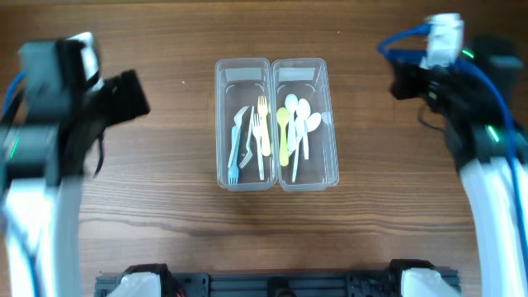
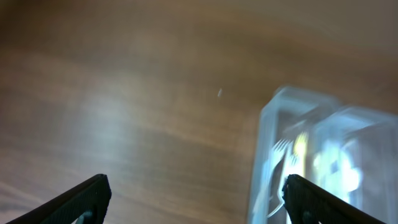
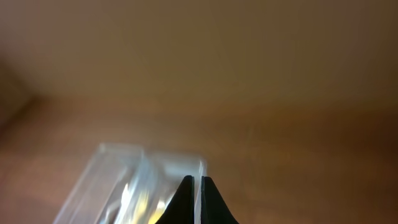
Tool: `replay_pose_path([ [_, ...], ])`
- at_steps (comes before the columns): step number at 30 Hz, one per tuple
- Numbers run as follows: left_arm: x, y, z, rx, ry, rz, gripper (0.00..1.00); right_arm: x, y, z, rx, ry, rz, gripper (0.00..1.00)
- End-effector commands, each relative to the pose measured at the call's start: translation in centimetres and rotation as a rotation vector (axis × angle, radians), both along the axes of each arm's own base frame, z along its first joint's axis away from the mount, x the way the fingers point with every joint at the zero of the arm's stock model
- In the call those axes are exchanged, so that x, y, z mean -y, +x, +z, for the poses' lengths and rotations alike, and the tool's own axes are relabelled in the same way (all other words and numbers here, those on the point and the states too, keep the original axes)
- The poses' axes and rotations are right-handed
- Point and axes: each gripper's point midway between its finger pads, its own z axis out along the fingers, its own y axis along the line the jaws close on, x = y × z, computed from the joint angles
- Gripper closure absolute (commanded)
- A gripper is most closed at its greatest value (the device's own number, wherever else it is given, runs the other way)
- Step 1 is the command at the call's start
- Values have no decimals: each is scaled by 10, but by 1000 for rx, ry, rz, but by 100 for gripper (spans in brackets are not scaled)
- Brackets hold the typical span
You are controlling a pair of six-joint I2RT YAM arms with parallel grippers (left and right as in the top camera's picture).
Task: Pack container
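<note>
The left gripper [image 2: 196, 198] has its fingers wide apart and empty; the right gripper [image 3: 195, 200] has them pressed together. Between the arms, mid-table [image 1: 165, 194], the left container [image 1: 242, 89] with forks [image 1: 258, 132] touches the right container [image 1: 302, 82] with spoons [image 1: 299, 115].

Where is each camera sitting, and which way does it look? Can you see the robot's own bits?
Overhead: above the table, looking straight down on the fork container and spoon container; left arm and right arm at the sides.
Left wrist: on the left arm, looking slantwise at the table; open left gripper below.
Right wrist: on the right arm, same slant; shut right gripper below.
Shared: all three see the containers.
</note>
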Motion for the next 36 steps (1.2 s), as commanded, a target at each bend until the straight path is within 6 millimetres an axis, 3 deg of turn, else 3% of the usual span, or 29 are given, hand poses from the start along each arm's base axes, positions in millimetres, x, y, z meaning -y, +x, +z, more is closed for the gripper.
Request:
replay_pose_path([
  [1,4,-45,45,163,50,-60,6,17,-50,67,217,-94,-99,96],
  [4,5,-84,68,271,57,-58,2,16,-90,94,311,-94,-106,96],
  [6,6,-107,70,289,79,-74,0,15,-101,92,301,-94,-105,85],
  [7,6,-115,68,284,79,-74,0,15,-103,89,286,-94,-105,71],
  [8,6,-122,65,271,78,-74,0,15,-103,84,269,-94,-104,41],
  [9,6,-127,62,258,77,-74,0,15,-102,81,256,-95,-103,0],
  [15,6,-133,52,212,73,-75,0,16,-94,75,232,-94,-102,0],
  [21,6,-134,51,207,73,-76,0,15,-81,55,147,-79,-97,0],
  [28,6,-134,51,207,73,-76,0,14,-65,71,97,354,-207,0],
  [33,6,-134,51,207,72,-75,0,9,-72,67,105,251,-153,0],
  [36,6,-134,51,207,73,-76,0,15,-69,75,174,135,-152,0],
])
